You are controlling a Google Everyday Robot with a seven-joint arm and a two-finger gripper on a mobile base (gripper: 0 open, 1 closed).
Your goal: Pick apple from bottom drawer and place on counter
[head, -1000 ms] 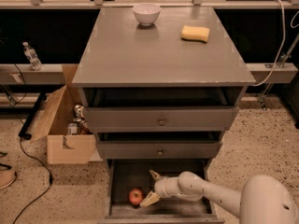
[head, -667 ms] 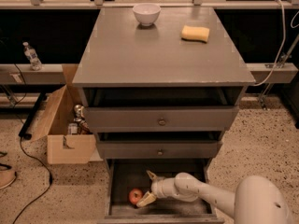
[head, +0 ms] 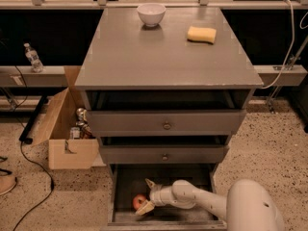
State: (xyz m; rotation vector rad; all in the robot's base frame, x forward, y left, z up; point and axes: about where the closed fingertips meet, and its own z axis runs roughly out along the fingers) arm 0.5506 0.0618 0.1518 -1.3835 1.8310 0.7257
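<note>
The apple (head: 139,201) is small and red and lies on the floor of the open bottom drawer (head: 126,177), at its left side. My gripper (head: 147,196) is down inside that drawer, reaching in from the right. It is open, with one pale finger behind the apple and the other at its front right. The apple sits at the mouth of the jaws, and I cannot tell if the fingers touch it. The counter (head: 159,57) is the broad grey top of the cabinet above.
A white bowl (head: 151,14) and a yellow sponge (head: 201,34) rest at the back of the counter. The two upper drawers with knobs (head: 166,126) stand slightly open above the gripper. A cardboard box (head: 67,129) with items sits on the floor at left.
My gripper has moved a little to the left inside the bottom drawer, so its open fingers now reach the apple. The apple has not moved.
</note>
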